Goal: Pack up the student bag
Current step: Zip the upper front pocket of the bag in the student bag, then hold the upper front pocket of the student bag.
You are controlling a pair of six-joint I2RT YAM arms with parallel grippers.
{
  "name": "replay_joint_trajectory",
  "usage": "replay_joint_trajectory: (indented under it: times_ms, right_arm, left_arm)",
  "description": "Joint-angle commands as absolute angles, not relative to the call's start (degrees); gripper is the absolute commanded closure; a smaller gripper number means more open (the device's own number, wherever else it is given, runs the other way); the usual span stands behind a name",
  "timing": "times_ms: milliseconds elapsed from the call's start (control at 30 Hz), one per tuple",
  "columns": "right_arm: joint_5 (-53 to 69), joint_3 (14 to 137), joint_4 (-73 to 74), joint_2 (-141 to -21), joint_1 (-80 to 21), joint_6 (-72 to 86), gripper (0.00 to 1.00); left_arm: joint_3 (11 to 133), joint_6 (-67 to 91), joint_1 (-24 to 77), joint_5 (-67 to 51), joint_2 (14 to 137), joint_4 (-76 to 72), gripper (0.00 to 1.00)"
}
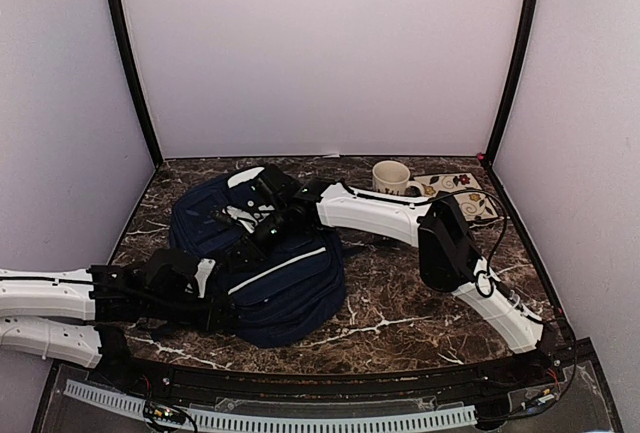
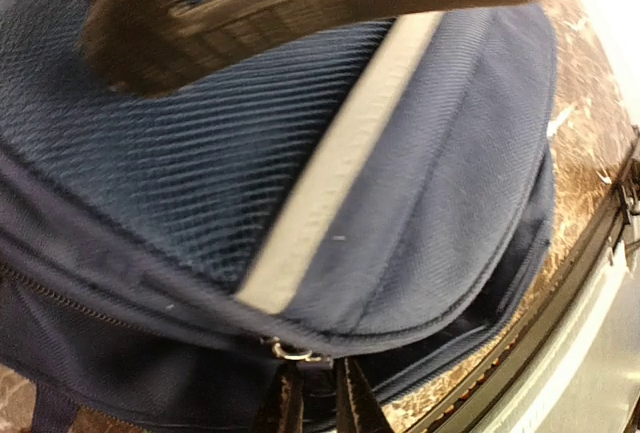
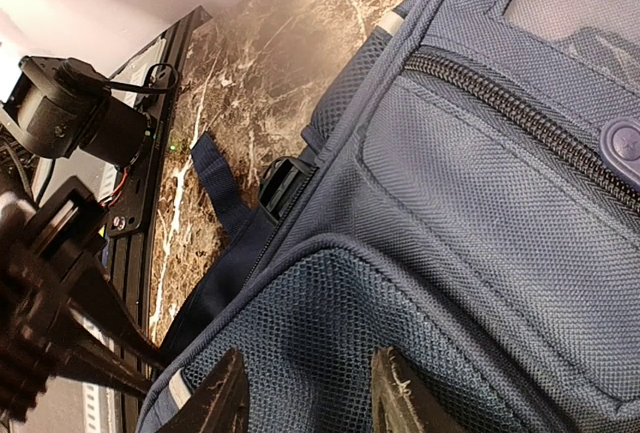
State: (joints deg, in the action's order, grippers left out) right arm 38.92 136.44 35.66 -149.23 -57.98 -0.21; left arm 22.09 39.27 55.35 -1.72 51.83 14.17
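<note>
1. One student bag (image 1: 290, 283) lies left of centre on the marble tabletop (image 1: 400, 303), its visible zip closed.
2. The right tool (image 3: 310, 398) hovers half-wide over the bag's mesh, gripping nothing. The left tool (image 1: 215, 298) is at the bag's near-left edge, but I cannot tell its spread.
3. Probably best: left steadies the fabric while right finds a zip pull.
4. Counted: one mug (image 1: 390, 176), one patterned mat (image 1: 465, 193).

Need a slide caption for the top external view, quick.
Navy student bag on the marble table, left arm and right arm reaching onto it, cream mug behind.

Lab booth: white walls (image 1: 320, 53), marble table (image 1: 400, 305)
</note>
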Motion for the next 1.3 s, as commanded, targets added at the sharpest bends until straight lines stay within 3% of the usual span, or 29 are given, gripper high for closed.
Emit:
replay_joint_trajectory:
  times_ms: [0,233,767,967,1267]
  right_arm:
    - [30.8,133.25,39.45,-156.62,-56.4,0.0,0.57]
    - [31.45,132.16,38.9,-156.82,-56.43,0.12,0.58]
    - [31.16,131.41,39.23,-157.76,-57.57,-0.43,0.58]
    - [34.07,131.75,40.87,-154.59,-57.1,-2.6,0.58]
    - [34.5,121.65,40.39,-134.25,-52.68,-6.4,0.55]
  left_arm:
    - [24.09,35.9,57.25,-6.84,51.99,11.81,0.93]
    - [26.06,32.51,57.85,-9.39,56.4,4.89,0.95]
    - [44.84,23.9,64.92,-11.94,87.16,-13.48,0.94]
    - [44.38,22.81,66.23,-7.49,87.18,-17.78,0.92]
    - [43.22,18.52,70.3,-2.96,75.76,-6.12,0.7]
